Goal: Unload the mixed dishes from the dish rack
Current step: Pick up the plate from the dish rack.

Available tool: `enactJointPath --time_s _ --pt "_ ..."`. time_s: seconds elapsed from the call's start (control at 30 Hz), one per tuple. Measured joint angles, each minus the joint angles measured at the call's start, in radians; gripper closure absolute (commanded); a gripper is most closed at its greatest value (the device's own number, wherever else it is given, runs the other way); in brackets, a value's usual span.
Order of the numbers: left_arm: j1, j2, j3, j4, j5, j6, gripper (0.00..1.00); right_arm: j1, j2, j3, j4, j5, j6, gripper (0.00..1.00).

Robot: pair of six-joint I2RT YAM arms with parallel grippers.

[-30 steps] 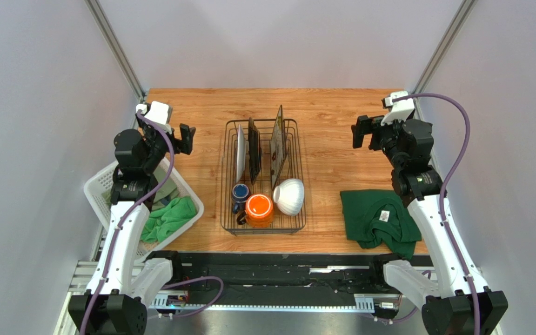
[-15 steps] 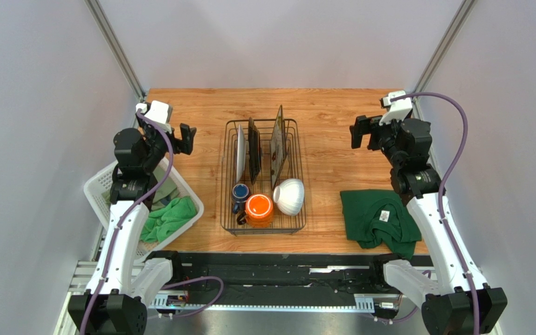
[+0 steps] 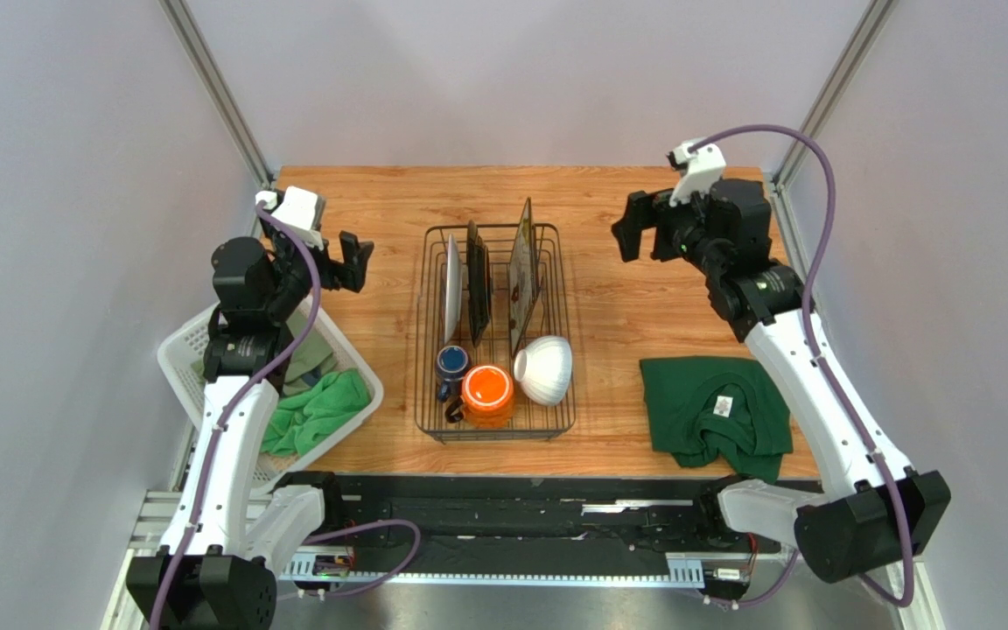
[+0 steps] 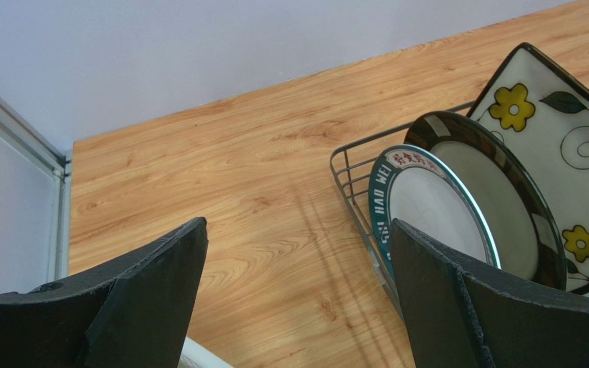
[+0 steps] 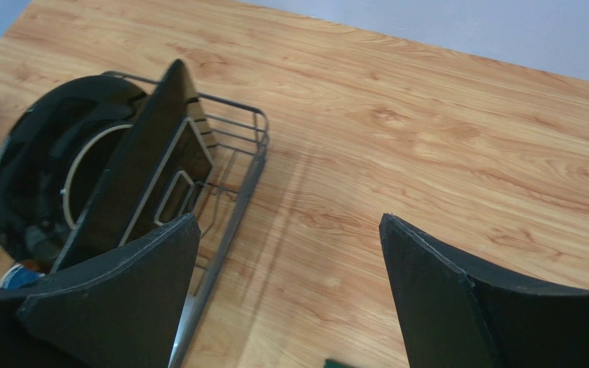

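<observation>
Dish rack (image 3: 496, 435) on counter (image 3: 371, 328), all dishes aboard, none unloaded | top: left end effector (image 3: 352, 263) and right end effector (image 3: 638, 236) flank it, well apart | left wrist: wide, empty, facing plates (image 4: 459, 207) | right wrist: wide, empty, near rack.

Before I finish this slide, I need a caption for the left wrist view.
Left gripper, jaws open, faces three plates standing in the dish rack.
</observation>
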Motion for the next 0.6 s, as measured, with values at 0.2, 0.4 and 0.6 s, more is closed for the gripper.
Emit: enactJointPath --time_s 0.2,0.4,0.6 --pt "0.0 0.0 -0.006 0.0 -0.031 0.003 0.04 0.099 0.148 0.226 -0.116 0.006 0.023 0.08" --pt "0.0 0.0 -0.018 -0.001 -0.058 0.003 0.04 0.18 0.305 0.449 -0.244 0.011 0.051 0.09" --pt "0.0 0.0 -0.031 0.0 -0.085 0.007 0.04 0.238 0.445 0.571 -0.348 0.025 0.085 0.1"
